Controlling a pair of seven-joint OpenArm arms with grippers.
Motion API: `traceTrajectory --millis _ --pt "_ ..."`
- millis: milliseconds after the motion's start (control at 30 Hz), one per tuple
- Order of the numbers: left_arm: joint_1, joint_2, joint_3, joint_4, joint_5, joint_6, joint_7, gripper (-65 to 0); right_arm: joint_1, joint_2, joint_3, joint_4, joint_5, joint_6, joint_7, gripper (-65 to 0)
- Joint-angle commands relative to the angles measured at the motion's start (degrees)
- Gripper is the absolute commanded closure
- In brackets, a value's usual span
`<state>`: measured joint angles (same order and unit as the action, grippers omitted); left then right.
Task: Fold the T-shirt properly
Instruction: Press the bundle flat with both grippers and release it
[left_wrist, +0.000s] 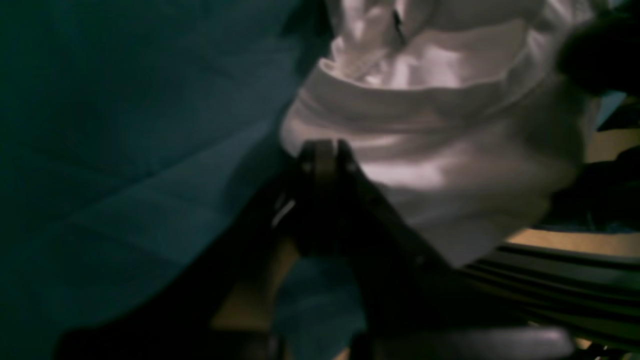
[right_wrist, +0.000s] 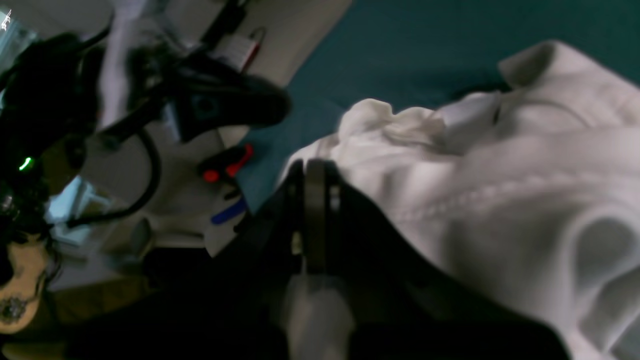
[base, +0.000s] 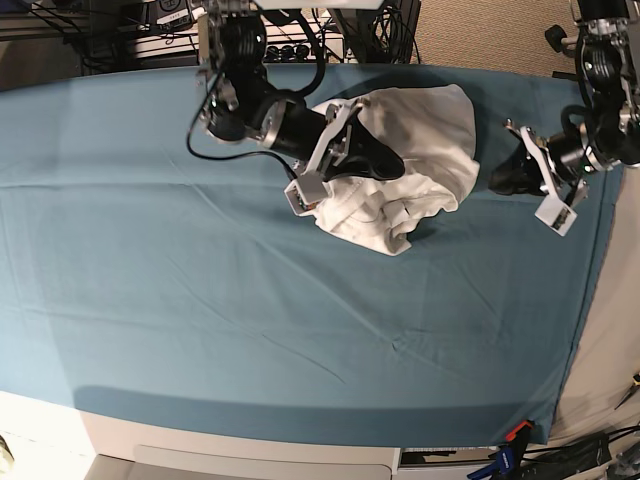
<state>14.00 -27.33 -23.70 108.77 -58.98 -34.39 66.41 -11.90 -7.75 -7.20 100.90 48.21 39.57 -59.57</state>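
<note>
We see the T-shirt (base: 425, 150) lying bunched in a white heap on the teal cloth sheet (base: 200, 300) that covers the table, toward the far side and a little right of the middle in the base view. It is crumpled rather than flat, with folds piled over one another and a loose lobe drooping toward the near edge.

The right claw (base: 395, 160) reaches in from the left of the base view and hovers well above the heap. In the right wrist view its tips (right_wrist: 315, 167) are drawn together, above the white fabric (right_wrist: 475, 200); the picture is blurred.

The left claw (base: 497, 180) is at the right of the base view, just beside the shirt's right edge. In the left wrist view its tips (left_wrist: 323, 150) are likewise together, right at the rolled hem of the shirt (left_wrist: 450, 125); whether cloth is caught there we cannot tell.

Beyond the sheet's far edge, cables and equipment (base: 300, 25) crowd the background.
</note>
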Motion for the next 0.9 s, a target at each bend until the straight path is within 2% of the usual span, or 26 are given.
traceTrajectory --millis 0,133,267,367,500,600,767,867 --pt "0.20 -0.39 -0.44 1.81 -1.49 -0.66 -1.25 0.0 1.64 -0.39 -0.20 -1.22 1.18 0.43 1.14 0.0" --pt "2.67 1.49 -0.44 4.28 -1.53 -1.46 -1.20 0.0 6.10 -0.35 -0.17 -8.70 -4.63 0.43 1.42 0.0" --pt "5.64 3.21 -0.48 6.43 -1.55 -1.46 -1.20 0.0 7.82 -0.35 0.98 -9.66 -12.61 -5.18 2.99 0.0" --pt "7.26 3.69 -0.48 7.91 -1.57 -1.46 -1.20 0.0 7.82 -0.35 4.00 -8.46 -13.79 -7.30 2.73 0.0" --pt "7.69 3.69 -0.48 10.23 -1.53 -1.46 -0.81 0.0 7.58 -0.33 8.09 -5.92 -13.77 -7.45 -0.26 0.0" --pt "7.93 3.69 -0.48 12.11 -1.53 -1.49 -0.83 0.0 6.32 -0.31 10.58 -3.19 -13.88 -7.52 -0.42 0.0" --pt "8.00 4.02 -0.48 12.81 -1.53 -1.49 -0.85 0.0 3.93 -0.04 12.92 -1.49 -21.68 -11.45 1.75 0.0" --pt "8.57 5.90 -0.42 12.59 -1.53 -1.46 -1.73 0.0 2.89 0.79 12.90 -1.49 -24.50 -13.35 3.82 0.0"
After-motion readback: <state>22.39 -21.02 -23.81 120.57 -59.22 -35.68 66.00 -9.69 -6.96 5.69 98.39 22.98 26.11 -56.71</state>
